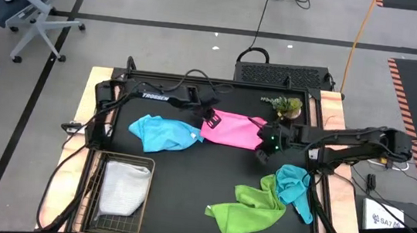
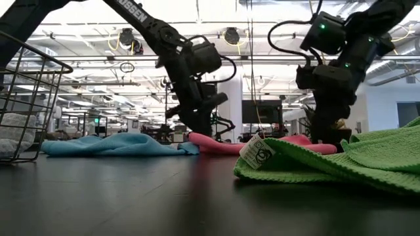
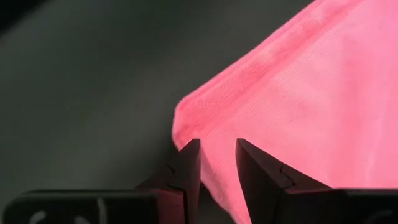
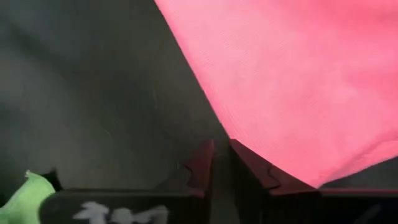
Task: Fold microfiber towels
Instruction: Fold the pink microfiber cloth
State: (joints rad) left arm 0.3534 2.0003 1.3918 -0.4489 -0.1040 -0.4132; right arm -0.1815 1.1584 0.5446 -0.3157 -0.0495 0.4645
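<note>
The pink towel point(image 1: 232, 128) lies spread on the black table, mid-far. My left gripper point(image 1: 209, 122) is at its left end and my right gripper point(image 1: 264, 152) at its right near corner; both are shut on it. A light blue towel point(image 1: 164, 133) lies crumpled just left of the pink one. The lime green towel point(image 1: 249, 210) and the teal towel point(image 1: 294, 187) lie bunched together at the near right. A pale grey-white towel point(image 1: 125, 185) sits in the wire basket point(image 1: 95, 198). My left gripper pinches the pink towel beside its left corner point(image 3: 217, 163), with cloth between the two fingers point(image 3: 189, 163). The fingers slant down from the table's left. The towel stays low on the table point(image 2: 216, 144). One layer or several, I cannot tell. My right gripper has closed its fingertips point(image 4: 249, 163) on the pink towel's edge point(image 4: 231, 138) near the right near corner, only at the fingers' free ends. It slants down from the table's right. The cloth spreads away flat on the table.
A small potted plant point(image 1: 286, 105) stands at the far right, close behind my right arm. The wire basket fills the near left corner. Bare black tabletop point(image 1: 186, 184) lies between the basket and the green towel.
</note>
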